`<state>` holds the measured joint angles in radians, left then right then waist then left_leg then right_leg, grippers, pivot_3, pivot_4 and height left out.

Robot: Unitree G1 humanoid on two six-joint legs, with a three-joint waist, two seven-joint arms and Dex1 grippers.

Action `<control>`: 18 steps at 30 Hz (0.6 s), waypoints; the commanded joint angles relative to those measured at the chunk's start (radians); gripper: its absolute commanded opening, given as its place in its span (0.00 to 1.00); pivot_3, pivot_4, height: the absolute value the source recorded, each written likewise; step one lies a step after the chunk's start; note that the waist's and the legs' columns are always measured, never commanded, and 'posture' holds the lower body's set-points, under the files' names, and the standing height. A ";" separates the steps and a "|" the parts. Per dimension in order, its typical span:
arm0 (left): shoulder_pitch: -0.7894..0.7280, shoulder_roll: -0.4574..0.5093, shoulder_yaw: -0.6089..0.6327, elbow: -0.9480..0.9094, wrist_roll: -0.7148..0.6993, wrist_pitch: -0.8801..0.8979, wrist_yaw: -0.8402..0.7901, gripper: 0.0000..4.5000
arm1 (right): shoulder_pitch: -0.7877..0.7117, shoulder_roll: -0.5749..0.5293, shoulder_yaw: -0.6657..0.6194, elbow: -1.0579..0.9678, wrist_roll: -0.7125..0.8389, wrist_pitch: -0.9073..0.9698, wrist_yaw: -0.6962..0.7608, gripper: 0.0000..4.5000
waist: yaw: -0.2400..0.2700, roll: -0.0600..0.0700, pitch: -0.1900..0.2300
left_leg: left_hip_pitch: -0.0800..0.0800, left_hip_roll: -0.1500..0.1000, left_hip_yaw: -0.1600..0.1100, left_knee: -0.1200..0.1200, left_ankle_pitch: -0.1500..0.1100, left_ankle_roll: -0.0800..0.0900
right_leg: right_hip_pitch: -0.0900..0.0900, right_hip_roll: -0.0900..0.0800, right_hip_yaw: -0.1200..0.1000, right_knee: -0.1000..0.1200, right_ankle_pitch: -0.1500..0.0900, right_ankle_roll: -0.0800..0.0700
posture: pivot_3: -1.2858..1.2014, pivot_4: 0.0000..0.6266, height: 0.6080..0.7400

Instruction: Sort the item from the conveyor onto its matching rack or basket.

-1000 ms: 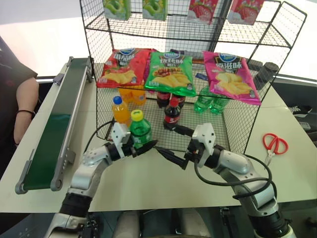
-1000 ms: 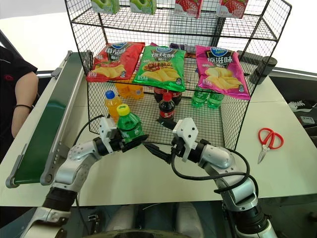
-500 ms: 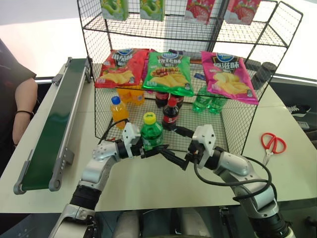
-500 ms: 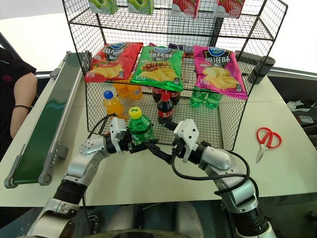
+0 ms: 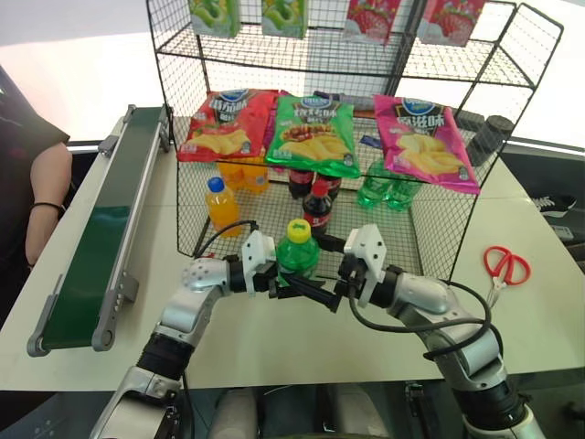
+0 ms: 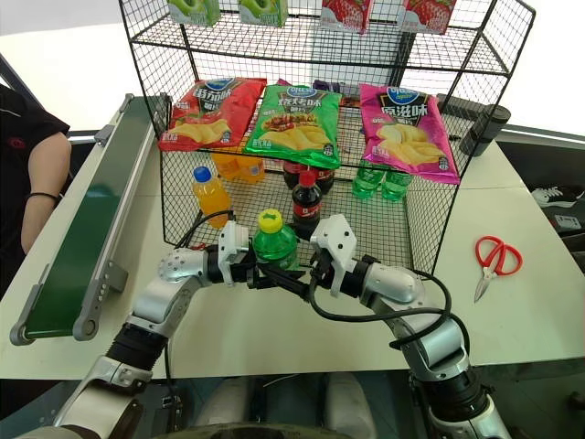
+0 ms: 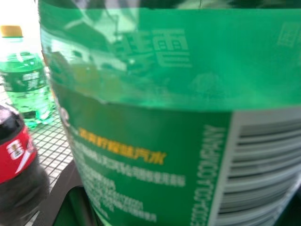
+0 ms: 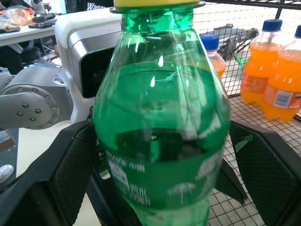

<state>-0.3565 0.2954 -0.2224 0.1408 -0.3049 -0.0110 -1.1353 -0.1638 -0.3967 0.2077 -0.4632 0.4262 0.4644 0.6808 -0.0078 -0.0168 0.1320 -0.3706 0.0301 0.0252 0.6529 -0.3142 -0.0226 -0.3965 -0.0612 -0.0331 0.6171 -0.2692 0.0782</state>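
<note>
A: What is nearest?

B: The left gripper (image 5: 274,282) is clamped on the small clear-green plastic soda bottle with a yellow screw cap (image 5: 298,252), upright above the pale table (image 5: 274,338), just in front of the wire basket. The right gripper (image 5: 315,294) points left with its black fingers (image 8: 75,165) spread wide, one on each side of that bottle; whether they touch it I cannot tell.

A: And beyond?

B: The big black wire-grid shelving unit (image 5: 457,229). In its low basket stand an orange blue-capped bottle (image 5: 220,203), a dark red-capped cola bottle (image 5: 317,206) and more green bottles (image 5: 384,187); red, green and pink chip bags (image 5: 315,133) lie above them.

A: To the sides?

B: On the left runs the long dark green conveyor belt with grey rails (image 5: 105,224), a person's arm (image 5: 46,197) beside it. Red-handled scissors (image 5: 505,267) lie on the right.
</note>
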 commanded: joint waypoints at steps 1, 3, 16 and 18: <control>-0.030 -0.009 -0.006 -0.021 -0.008 -0.031 -0.020 0.62 | -0.020 0.016 -0.012 -0.007 0.028 0.000 0.007 1.00 | 0.000 0.000 0.000 | 0.000 0.000 0.000 0.000 0.000 0.000 | 0.000 0.000 0.000 0.000 0.000 0.000 | 0.52 0.24 1.00; -0.032 -0.011 -0.006 -0.018 -0.005 -0.032 -0.023 0.62 | -0.020 0.019 -0.018 -0.004 0.041 0.004 0.008 1.00 | -0.001 0.000 0.000 | 0.000 0.000 0.000 0.000 0.000 0.000 | 0.000 0.000 0.000 0.000 0.000 0.000 | 0.52 0.24 1.00; -0.034 -0.002 0.010 -0.028 -0.011 0.057 -0.006 0.98 | -0.020 0.033 -0.049 0.010 0.026 -0.030 -0.018 0.67 | 0.000 0.000 0.000 | 0.000 0.000 0.000 0.000 0.000 0.000 | 0.000 0.000 0.000 0.001 0.000 0.000 | 0.52 0.24 1.00; -0.024 0.014 0.016 -0.033 -0.015 0.084 0.000 0.98 | -0.011 0.026 -0.068 0.014 0.015 -0.045 -0.028 0.67 | 0.000 0.000 0.000 | 0.000 0.000 0.000 0.000 0.000 0.000 | 0.000 0.000 0.000 0.001 0.000 0.000 | 0.52 0.24 1.00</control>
<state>-0.3805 0.2988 -0.2204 0.1424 -0.3136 0.0604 -1.1430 -0.1695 -0.3766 0.1820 -0.4247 0.4395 0.4686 0.6624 -0.0083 -0.0168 0.1320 -0.3705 0.0302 0.0251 0.6534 -0.3142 -0.0226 -0.3965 -0.0611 -0.0330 0.6181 -0.2692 0.0782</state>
